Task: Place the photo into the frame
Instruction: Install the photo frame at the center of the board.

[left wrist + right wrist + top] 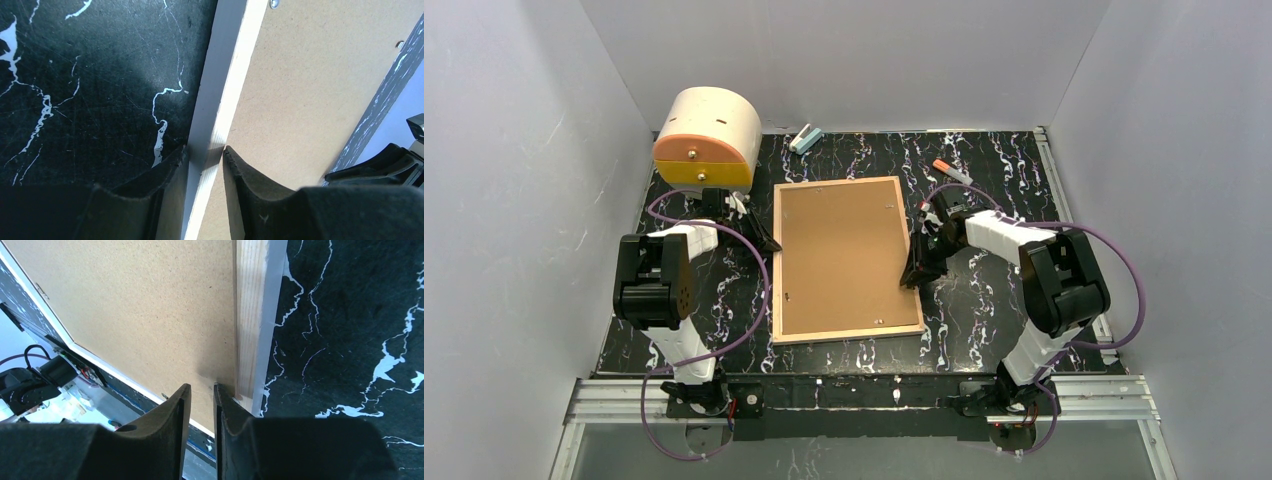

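Wood-rimmed frame (back up): left pincer nips it, right pincer slightly spread over backing board.

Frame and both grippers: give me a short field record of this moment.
frame: flat on the table, back up, brown backing board inside the rim
photo: not visible
left gripper: fingers straddle the frame's left rim; pinch unclear
right gripper: at the right rim, tips over the board, slightly apart, nothing seen between
other items: cream-and-orange box, orange marker at the back
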Robot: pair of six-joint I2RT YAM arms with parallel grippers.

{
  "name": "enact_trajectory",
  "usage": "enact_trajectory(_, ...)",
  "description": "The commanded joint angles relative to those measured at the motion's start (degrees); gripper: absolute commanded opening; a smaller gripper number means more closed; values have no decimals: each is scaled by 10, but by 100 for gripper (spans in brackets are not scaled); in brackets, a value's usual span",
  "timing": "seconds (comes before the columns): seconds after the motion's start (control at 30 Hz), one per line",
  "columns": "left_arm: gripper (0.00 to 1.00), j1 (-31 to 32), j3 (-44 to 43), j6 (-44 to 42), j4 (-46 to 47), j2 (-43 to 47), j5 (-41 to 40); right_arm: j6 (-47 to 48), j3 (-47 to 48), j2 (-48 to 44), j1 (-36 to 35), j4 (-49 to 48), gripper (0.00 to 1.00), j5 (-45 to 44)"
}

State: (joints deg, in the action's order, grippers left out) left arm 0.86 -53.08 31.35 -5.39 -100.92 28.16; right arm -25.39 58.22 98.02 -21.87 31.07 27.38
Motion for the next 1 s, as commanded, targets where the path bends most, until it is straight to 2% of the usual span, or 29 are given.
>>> enact_trajectory(0.0, 32, 7, 18, -3, -21, -4, -4, -13, 19, 18, -3, -12, 33, -18)
enact_trajectory(0.2, 38, 6, 16, -6, -22, -3, -4, -47, 57, -9, -2, -57, 35, -90)
enact_trajectory(0.33, 40, 7, 15, -7, -22, -5, -4, -66, 78, 7, -1, -45, 40, -150)
enact_trajectory(0.63, 39, 7, 14, -8, -22, -11, 0, -83, 81, 41, -1, -32, 46, -182)
enact_trajectory(0.73, 38, 7, 14, -8, -22, -13, 2, -77, 80, 48, -1, -33, 43, -174)
enact_trajectory(0.97, 34, 7, 16, -1, -16, -18, 17, -69, 64, 54, -2, -53, 26, -108)
